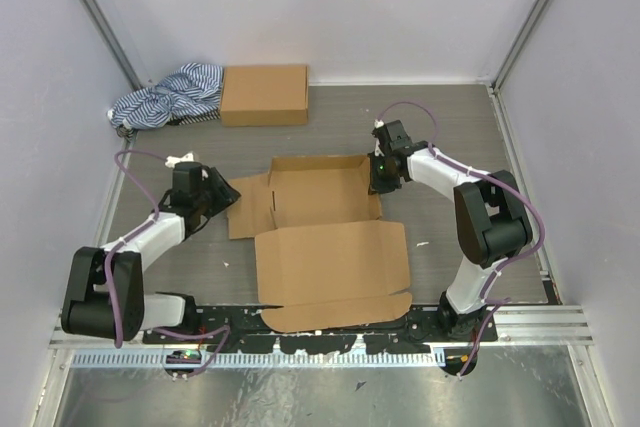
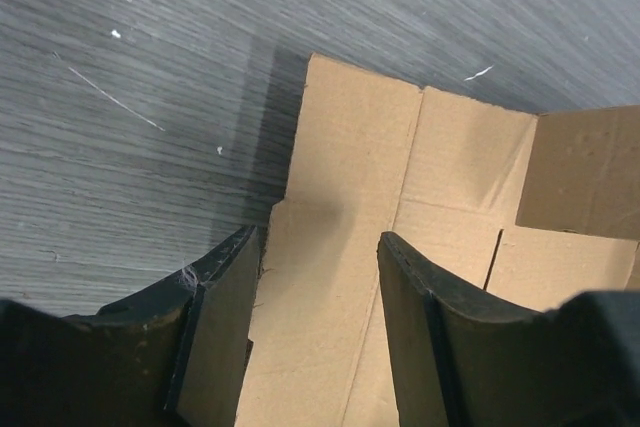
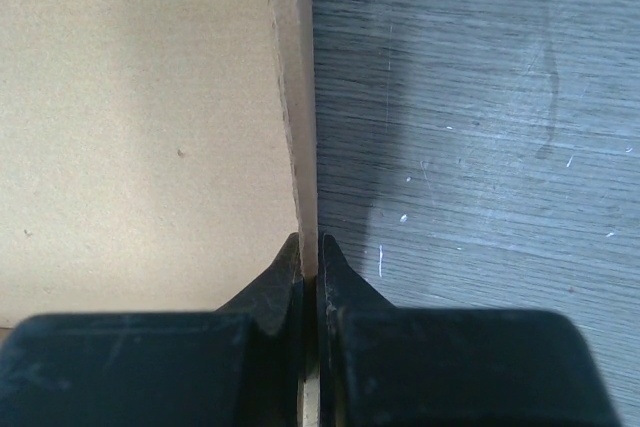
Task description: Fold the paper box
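**A:** Grey wood-grain table (image 1: pixel 450 137), pale walls on three sides. Where is the paper box?

**B:** The paper box (image 1: pixel 335 257) lies opened out in the middle of the table, between the two arms. Its tray part is on the far side. The big lid panel lies flat on the side toward the arm bases.

**A:** Is any of it standing up?

**B:** Yes, the tray's far wall and its right side wall (image 1: pixel 379 190) are raised. On the left, the side flap (image 1: pixel 250 209) lies flat on the table.

**A:** What is the right gripper doing?

**B:** The right gripper (image 1: pixel 381 179) is at that raised side wall. In the wrist view the gripper (image 3: pixel 310 247) has its fingers (image 3: pixel 280 282) pinched together on the thin upright cardboard (image 3: pixel 297 97). The tray floor is on one side of the wall and bare table on the other.

**A:** And the left?

**B:** The left gripper (image 1: pixel 222 194) sits at the outer edge of the flat side flap. From its wrist camera the gripper (image 2: pixel 320 237) has its jaws wide apart with nothing clamped. The flap (image 2: pixel 350 177) shows in the gap beneath the fingers (image 2: pixel 225 327). I cannot tell whether the tips touch the cardboard.

**A:** Is anything else on the table?

**B:** A compact box (image 1: pixel 264 94) of brown cardboard sits closed at the far left. A striped cloth (image 1: pixel 170 97) is bunched just beside it. Both are well apart from the paper box.
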{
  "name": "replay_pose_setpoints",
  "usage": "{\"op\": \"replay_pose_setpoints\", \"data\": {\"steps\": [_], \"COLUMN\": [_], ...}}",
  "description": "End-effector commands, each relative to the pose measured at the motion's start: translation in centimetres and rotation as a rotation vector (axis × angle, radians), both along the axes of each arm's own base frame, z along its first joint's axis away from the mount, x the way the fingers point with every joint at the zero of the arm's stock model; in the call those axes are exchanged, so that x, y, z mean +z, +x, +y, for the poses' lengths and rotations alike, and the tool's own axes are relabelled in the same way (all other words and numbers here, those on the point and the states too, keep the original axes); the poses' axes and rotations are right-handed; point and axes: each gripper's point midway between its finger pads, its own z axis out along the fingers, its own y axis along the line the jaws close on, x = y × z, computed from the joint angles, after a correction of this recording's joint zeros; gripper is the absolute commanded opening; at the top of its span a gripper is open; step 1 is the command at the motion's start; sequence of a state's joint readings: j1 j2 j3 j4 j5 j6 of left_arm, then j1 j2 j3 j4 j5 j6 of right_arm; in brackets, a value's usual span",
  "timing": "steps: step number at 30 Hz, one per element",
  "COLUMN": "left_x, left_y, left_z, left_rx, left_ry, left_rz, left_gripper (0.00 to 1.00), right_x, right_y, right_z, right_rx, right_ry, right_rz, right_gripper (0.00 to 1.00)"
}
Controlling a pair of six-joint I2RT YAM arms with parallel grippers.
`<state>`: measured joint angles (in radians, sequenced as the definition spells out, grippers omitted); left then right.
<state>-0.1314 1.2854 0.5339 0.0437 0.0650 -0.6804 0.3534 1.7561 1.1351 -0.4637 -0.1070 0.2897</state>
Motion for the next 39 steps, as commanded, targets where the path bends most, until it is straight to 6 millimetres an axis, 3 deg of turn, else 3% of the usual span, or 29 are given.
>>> {"op": "replay_pose_setpoints", "data": {"steps": [1,18,29,39], "left_x": [-1.1,-1.0,1.2,0.0], "left_y": [-0.2,-0.4,-0.8,-0.8], "left_z": [0.0,-1.5,-1.3,-1.8], "left_rx": [-0.017,-0.076,-0.074,-0.097], "left_ry": [0.001,-0.068,-0.065,-0.08], "left_rz": [0.011,-0.039,-0.096,-0.076], "left_gripper": [0.57,0.52,0.41,0.33], "right_x": [2.1,1.9,1.5,1.7], "right_y": [1.0,1.0,1.2,1.3], "right_z": [0.7,1.1,1.1,1.3], "right_rx": [0.01,0.022,0.018,0.021], "right_ry": [0.037,0.054,0.05,0.053], "right_rz": [-0.065,-0.053,-0.04,-0.038], "right_gripper": [0.01,0.01,0.01,0.01]}}
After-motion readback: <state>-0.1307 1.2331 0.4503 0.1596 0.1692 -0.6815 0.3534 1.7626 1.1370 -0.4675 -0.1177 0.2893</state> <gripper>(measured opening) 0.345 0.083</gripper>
